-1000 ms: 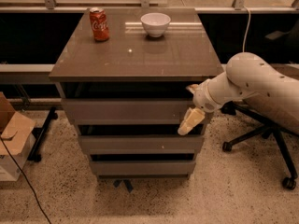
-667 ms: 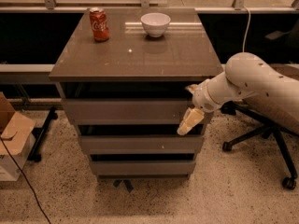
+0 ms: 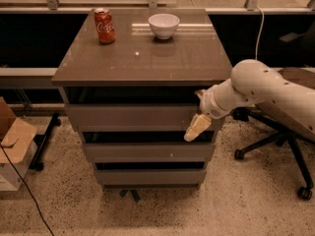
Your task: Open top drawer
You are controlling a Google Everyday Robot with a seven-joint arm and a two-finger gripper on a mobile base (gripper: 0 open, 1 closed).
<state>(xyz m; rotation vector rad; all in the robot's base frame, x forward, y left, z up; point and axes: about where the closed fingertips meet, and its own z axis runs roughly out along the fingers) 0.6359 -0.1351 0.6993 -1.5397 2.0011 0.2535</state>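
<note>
The top drawer (image 3: pixel 133 117) is the uppermost and widest of three grey-taupe drawers, with a flat handleless front just under the brown cabinet top (image 3: pixel 142 58). Its front sits about flush with the cabinet, with a dark gap above it. My gripper (image 3: pixel 197 126) is at the right end of that drawer front, its pale tip hanging over the drawer's lower edge. The white arm (image 3: pixel 256 90) reaches in from the right.
A red soda can (image 3: pixel 104 26) and a white bowl (image 3: pixel 164 25) stand at the back of the cabinet top. Two narrower drawers (image 3: pixel 147 151) lie below. An office chair base (image 3: pixel 285 146) is on the right and a cardboard box (image 3: pixel 12 141) on the left.
</note>
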